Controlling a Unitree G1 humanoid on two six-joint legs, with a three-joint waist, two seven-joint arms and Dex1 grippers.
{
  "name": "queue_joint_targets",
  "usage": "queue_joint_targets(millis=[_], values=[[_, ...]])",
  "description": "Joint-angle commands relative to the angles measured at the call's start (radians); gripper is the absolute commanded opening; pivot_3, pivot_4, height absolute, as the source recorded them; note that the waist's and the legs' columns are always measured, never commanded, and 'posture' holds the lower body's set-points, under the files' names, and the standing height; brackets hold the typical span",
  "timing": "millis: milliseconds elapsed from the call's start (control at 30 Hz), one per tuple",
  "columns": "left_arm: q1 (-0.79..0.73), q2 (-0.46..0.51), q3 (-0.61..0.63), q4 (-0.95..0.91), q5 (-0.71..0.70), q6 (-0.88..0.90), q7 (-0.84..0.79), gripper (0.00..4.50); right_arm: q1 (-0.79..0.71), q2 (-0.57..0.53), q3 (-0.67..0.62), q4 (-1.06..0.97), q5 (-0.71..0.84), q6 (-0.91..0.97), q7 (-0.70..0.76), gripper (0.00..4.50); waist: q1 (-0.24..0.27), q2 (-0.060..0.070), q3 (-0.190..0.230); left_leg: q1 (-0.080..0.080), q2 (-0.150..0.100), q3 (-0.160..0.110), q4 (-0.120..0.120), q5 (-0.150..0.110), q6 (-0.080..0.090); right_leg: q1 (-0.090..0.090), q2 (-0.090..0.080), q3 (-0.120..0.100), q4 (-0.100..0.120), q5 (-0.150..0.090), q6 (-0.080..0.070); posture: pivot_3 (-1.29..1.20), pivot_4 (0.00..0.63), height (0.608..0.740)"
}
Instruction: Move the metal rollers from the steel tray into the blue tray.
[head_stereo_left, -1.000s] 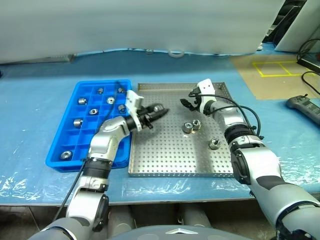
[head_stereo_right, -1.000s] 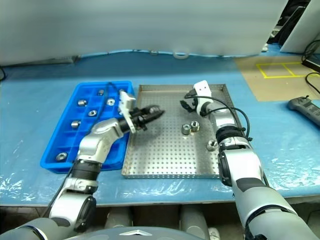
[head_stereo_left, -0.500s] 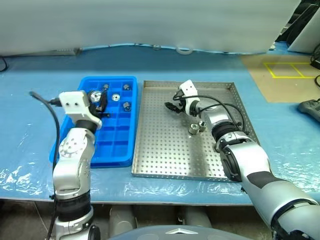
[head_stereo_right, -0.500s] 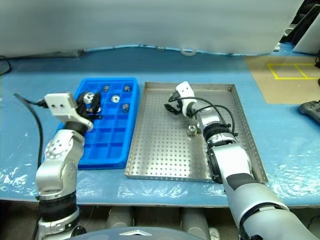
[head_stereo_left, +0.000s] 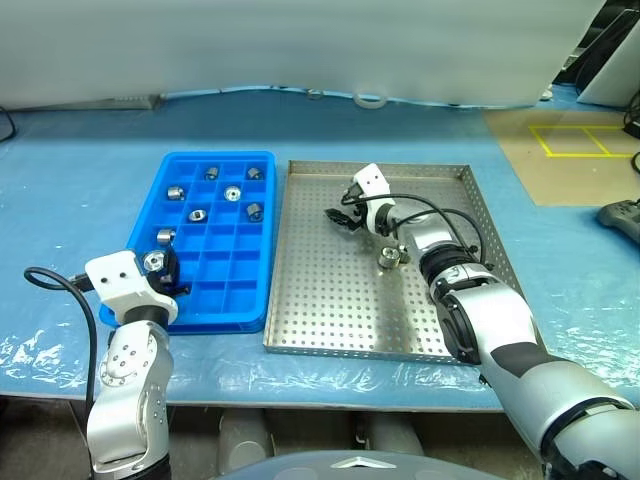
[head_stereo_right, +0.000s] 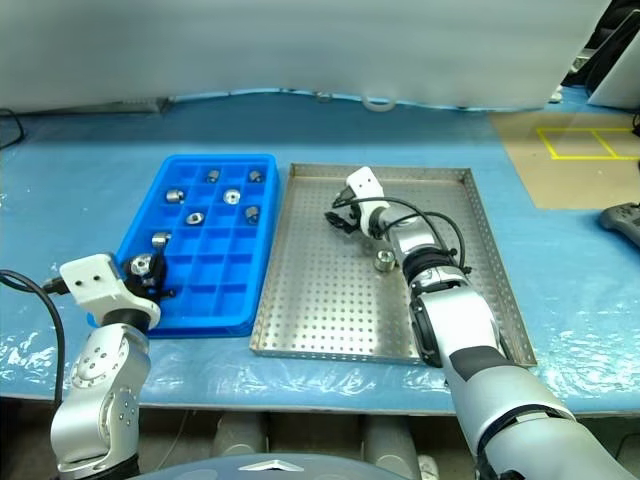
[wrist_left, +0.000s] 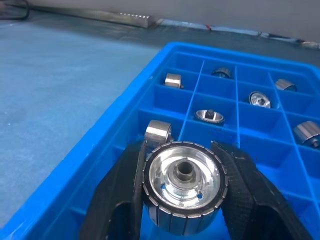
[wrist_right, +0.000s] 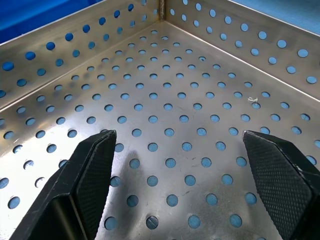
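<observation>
left gripper clamps a shiny silver metal roller over the bright blue compartmented plastic tray | right gripper spread wide above the perforated steel tray | rollers lie there

Both arms were silver-grey metal with black joint bands. The left gripper and right gripper each had two black textured fingers, a white wrist block and looping black cables.
</observation>
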Motion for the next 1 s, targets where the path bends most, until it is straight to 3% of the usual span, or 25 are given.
queue_joint_targets(millis=[33, 267, 533, 733, 1000], values=[[0.001, 0.017, 0.000, -0.011, 0.008, -0.003, 0.004, 1.74, -0.038, 0.005, -0.002, -0.010, -0.001, -0.024, 0.003, 4.22, 0.000, 0.000, 0.000, 0.000, 0.000, 0.000, 0.000, 0.000, 0.000, 0.000, 0.000, 0.000, 0.000, 0.000, 0.000, 0.06, 0.150, 0.740], [-0.027, 0.066, -0.031, 0.052, -0.001, -0.045, -0.046, 3.95, -0.040, -0.003, -0.006, -0.011, -0.001, -0.027, 0.007, 4.22, 0.001, 0.001, 0.000, 0.000, 0.000, 0.000, -0.001, 0.000, 0.000, 0.000, 0.000, 0.000, 0.000, 0.000, 0.000, 0.04, 0.150, 0.740], [-0.164, 0.168, -0.091, 0.145, -0.128, -0.157, -0.308, 3.95, -0.045, -0.054, -0.093, -0.059, 0.098, -0.034, 0.126, 4.22, 0.005, 0.001, 0.001, 0.000, 0.000, 0.000, -0.001, 0.000, -0.001, 0.000, 0.000, 0.000, 0.000, 0.000, 0.000, -0.01, 0.150, 0.740], [-0.260, 0.287, -0.174, 0.216, -0.235, -0.182, -0.579, 3.95, -0.018, -0.168, -0.109, -0.114, 0.127, -0.034, 0.281, 4.22, 0.003, 0.002, 0.001, 0.000, -0.001, 0.001, -0.001, 0.000, 0.000, -0.001, 0.000, 0.001, 0.000, 0.000, 0.000, -0.07, 0.150, 0.740], [-0.383, 0.391, -0.345, 0.425, -0.139, -0.236, -0.750, 3.95, 0.041, -0.310, -0.030, -0.165, 0.060, -0.024, 0.436, 4.22, -0.005, 0.002, 0.001, 0.003, -0.001, 0.004, 0.000, 0.001, 0.000, 0.000, 0.000, 0.003, 0.002, 0.000, 0.000, -0.12, 0.150, 0.740]])
